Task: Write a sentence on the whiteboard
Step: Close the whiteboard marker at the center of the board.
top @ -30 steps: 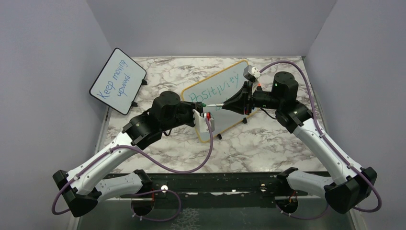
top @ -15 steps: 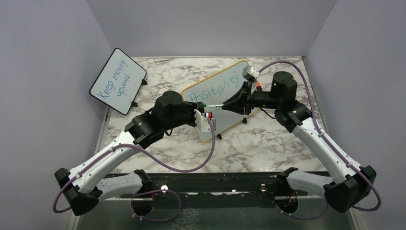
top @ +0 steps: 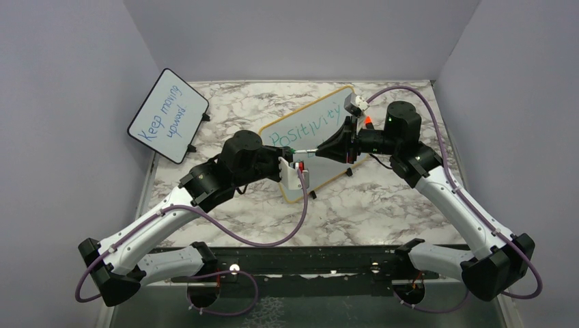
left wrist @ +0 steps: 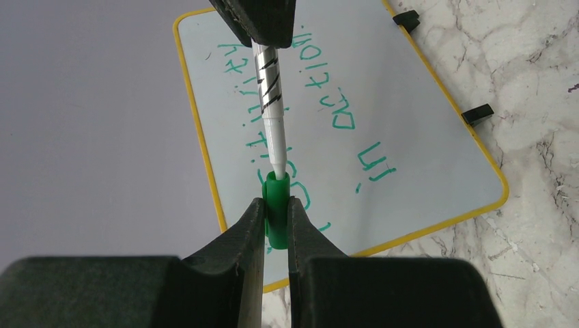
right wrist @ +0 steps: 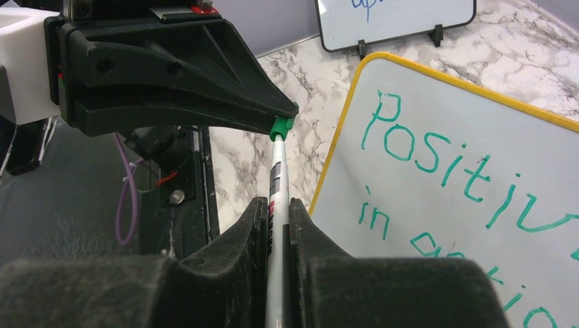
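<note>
The whiteboard with a yellow-orange frame stands tilted at the table's middle. It also shows in the left wrist view and the right wrist view. The green sentence on it reads "Positivity in action." My right gripper is shut on a white marker and holds it level in front of the board. My left gripper is shut on the green cap. The marker's tip sits in the cap's mouth.
A smaller black-framed board with blue "Keep moving upward" stands at the back left, its lower edge seen in the right wrist view. Marble tabletop lies around both boards. Grey walls enclose three sides.
My left arm has edged right and my right arm slightly left. The cap and the marker tip have come together.
</note>
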